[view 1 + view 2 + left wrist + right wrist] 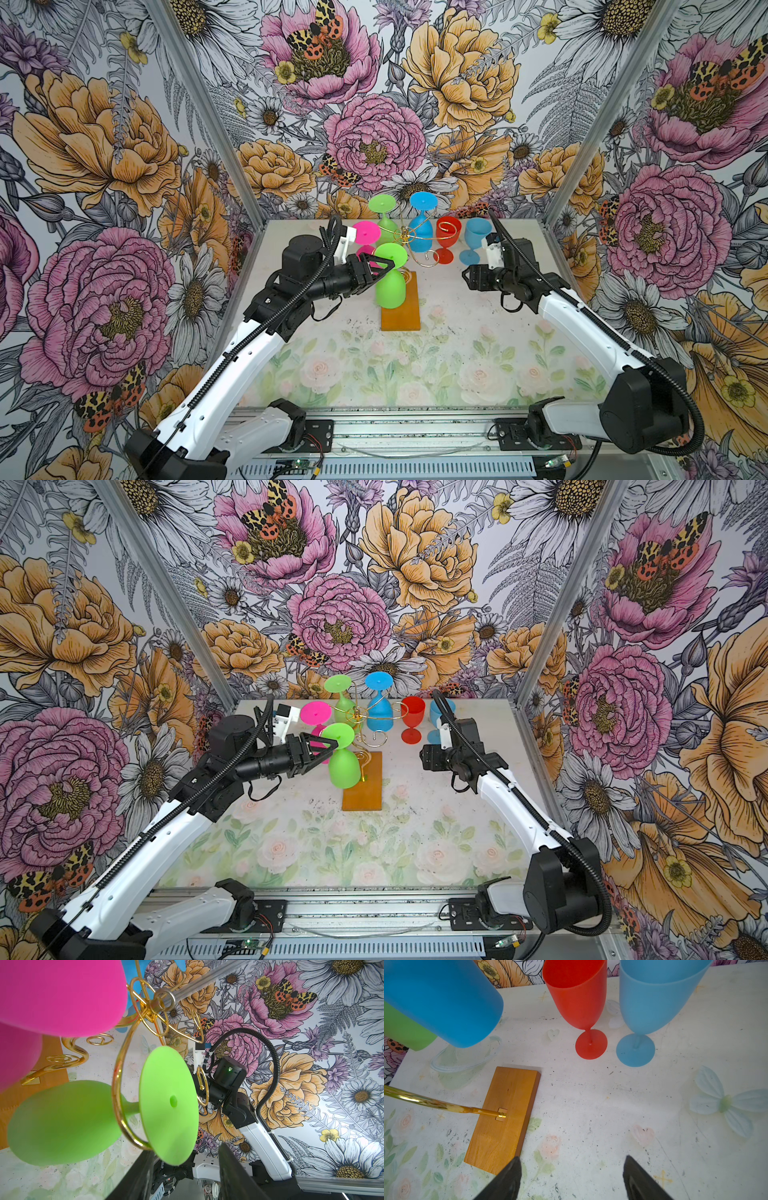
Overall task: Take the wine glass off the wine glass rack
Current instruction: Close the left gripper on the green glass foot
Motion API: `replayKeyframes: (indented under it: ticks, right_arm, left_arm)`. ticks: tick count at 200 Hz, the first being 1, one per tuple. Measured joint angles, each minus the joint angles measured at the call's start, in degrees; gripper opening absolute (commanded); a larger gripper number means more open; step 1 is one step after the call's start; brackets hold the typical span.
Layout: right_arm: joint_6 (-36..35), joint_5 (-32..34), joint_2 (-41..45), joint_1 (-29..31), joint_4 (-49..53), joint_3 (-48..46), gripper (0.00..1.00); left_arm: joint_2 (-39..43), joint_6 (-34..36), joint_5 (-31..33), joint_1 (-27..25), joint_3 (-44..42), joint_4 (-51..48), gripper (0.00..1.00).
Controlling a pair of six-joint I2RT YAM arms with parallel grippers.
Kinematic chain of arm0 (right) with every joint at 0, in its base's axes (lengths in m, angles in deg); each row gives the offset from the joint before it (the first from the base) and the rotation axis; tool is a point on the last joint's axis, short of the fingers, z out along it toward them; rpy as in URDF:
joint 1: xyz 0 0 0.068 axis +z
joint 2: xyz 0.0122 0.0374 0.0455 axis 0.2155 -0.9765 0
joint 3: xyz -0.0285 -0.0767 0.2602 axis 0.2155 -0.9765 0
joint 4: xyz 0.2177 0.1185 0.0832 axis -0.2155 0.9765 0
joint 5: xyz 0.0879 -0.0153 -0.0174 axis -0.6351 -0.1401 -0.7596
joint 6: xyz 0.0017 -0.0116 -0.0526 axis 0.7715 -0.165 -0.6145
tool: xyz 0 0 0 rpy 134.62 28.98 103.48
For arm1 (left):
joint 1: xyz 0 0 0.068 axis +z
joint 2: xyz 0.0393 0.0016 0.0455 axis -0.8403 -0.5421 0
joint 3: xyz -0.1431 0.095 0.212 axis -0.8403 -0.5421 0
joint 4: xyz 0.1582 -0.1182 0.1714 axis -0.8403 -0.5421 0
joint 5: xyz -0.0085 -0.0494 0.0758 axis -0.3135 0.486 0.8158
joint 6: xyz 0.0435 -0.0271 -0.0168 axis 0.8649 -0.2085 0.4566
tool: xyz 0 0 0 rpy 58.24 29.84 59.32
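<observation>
A bright green wine glass (390,291) (344,769) (62,1122) hangs bowl-down from the front curled arm of the gold wire wine glass rack (409,239) (118,1084). The rack stands on an amber wooden base (405,318) (506,1109). My left gripper (384,270) (328,750) (186,1148) is open. Its fingers straddle the lower rim of the glass's foot, and a gap shows on one side. My right gripper (465,276) (572,1157) is open and empty, well above the table to the right of the base.
A pink glass (366,232), another green glass (382,205) and a blue glass (422,232) also hang on the rack. A red glass (448,239) and a light blue glass (477,239) stand upright on the table (457,332) at the back right.
</observation>
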Motion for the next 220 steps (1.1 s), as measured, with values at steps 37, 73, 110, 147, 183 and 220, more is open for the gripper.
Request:
replayKeyframes:
  ticks: [37, 73, 110, 147, 183, 220]
  right_arm:
    - [0.37, 0.15, 0.07, 0.0, -0.09, -0.79, 0.78]
    - [0.44, 0.17, 0.22, 0.0, -0.09, -0.9, 0.78]
    - [0.66, 0.2, 0.31, 0.0, -0.17, -0.94, 0.78]
    - [1.05, 0.2, 0.33, 0.0, -0.35, -1.44, 0.78]
    - [1.18, 0.33, 0.33, 0.0, -0.42, -1.64, 0.78]
    - [1.33, 0.61, 0.33, 0.0, -0.5, -1.7, 0.78]
  left_arm:
    - [-0.5, -1.42, -0.04, -0.76, -0.76, 1.92, 0.47]
    - [-0.55, -3.69, -0.04, -0.76, -2.82, 5.22, 0.4]
    - [-0.57, -6.01, -0.02, -0.76, -4.28, 7.63, 0.33]
    - [-0.55, -6.64, -0.02, -0.76, -4.5, 9.01, 0.29]
    - [-0.48, -7.61, -0.02, -0.74, -5.18, 9.77, 0.25]
    - [-0.37, -8.17, -0.07, -0.63, -6.16, 11.37, 0.18]
